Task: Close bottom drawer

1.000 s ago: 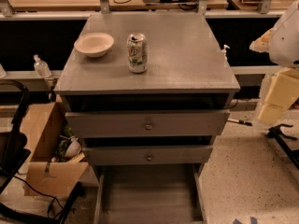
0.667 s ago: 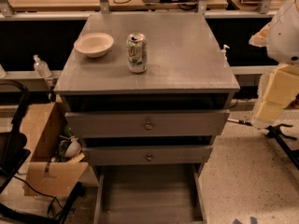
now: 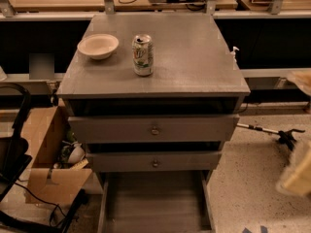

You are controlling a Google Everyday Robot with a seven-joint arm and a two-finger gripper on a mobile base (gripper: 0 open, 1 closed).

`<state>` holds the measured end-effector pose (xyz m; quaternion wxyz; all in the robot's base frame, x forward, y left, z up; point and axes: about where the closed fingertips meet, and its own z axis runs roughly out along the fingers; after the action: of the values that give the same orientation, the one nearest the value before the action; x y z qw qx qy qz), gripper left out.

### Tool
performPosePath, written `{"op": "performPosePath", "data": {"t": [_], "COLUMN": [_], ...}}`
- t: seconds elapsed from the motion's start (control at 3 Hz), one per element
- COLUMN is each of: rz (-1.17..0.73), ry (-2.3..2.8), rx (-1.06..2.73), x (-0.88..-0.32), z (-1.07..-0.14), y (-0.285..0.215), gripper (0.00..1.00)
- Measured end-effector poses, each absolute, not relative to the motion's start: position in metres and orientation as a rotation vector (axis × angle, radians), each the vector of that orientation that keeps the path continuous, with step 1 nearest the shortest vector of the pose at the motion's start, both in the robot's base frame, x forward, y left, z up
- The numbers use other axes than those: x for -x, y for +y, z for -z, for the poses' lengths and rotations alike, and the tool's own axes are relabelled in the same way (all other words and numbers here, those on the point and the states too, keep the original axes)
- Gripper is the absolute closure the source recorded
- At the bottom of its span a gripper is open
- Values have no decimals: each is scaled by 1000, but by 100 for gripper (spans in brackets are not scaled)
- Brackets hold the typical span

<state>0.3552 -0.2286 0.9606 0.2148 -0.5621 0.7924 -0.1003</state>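
The bottom drawer (image 3: 154,203) stands pulled far out under the grey cabinet. Its long plain grey tray runs down to the lower edge of the view, and its front panel and knob are out of view below. Above it are the mid-width drawer front (image 3: 154,162) and the widest drawer front (image 3: 154,129), each with a round knob and each pulled out a little. My gripper (image 3: 295,176) is part of a cream shape at the right edge, to the right of the drawers and apart from them.
A cream bowl (image 3: 98,45) and a green and white can (image 3: 143,55) stand on the cabinet top (image 3: 194,57). An open cardboard box (image 3: 46,154) with clutter and black cables sits on the floor at the left. A metal rod (image 3: 269,130) lies on the floor at the right.
The cream arm at the right edge has dropped lower and slid further toward the edge of the view. The drawers, bowl and can have not moved.
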Motion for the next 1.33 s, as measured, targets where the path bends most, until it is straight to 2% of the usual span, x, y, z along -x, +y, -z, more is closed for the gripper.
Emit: {"op": "performPosePath", "data": {"t": [0.33, 1.0, 1.33], "rz": [256, 2, -2], "ry": [2184, 2258, 2254], "rx": [1524, 1551, 1549], "x": [-334, -339, -340], "z": [-900, -723, -722], "y": [-258, -302, -302], "gripper": [0, 0, 0]}}
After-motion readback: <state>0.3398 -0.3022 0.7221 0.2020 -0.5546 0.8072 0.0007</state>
